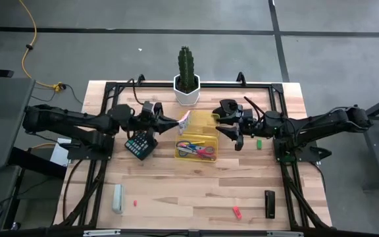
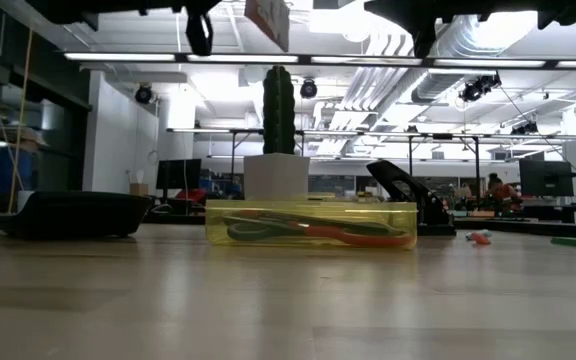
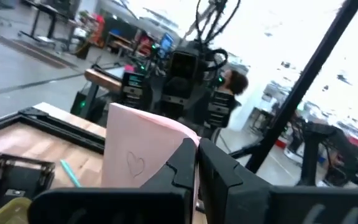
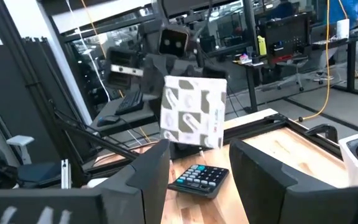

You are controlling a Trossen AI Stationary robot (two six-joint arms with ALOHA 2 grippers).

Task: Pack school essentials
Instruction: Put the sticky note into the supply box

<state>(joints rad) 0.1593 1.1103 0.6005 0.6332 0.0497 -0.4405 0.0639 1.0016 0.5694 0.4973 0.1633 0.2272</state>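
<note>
A pink sticky-note pad (image 3: 135,155) with a drawn heart hangs in the air, and my left gripper (image 1: 175,124) is shut on it above the left end of a yellow see-through box (image 1: 198,139). The box stands on the table and holds blue-handled and red-handled scissors (image 1: 199,149). The right wrist view shows the pad's patterned back (image 4: 194,118). My right gripper (image 1: 229,125) hovers open at the box's right end, facing the pad, with nothing between its fingers. A green piece (image 1: 258,143) and a red piece (image 1: 237,212) lie on the table. My left gripper pinches the pad by one side edge (image 3: 188,142) between its two fingers. The fingers reach in level from the table's left. The pad stands on edge, lifted clear above the box and the table.
A cactus in a white pot (image 1: 187,82) stands behind the box. A calculator (image 1: 140,145) lies under my left arm. A white block (image 1: 117,197), a small red bit (image 1: 135,203) and a black stapler (image 1: 270,203) lie near the front edge.
</note>
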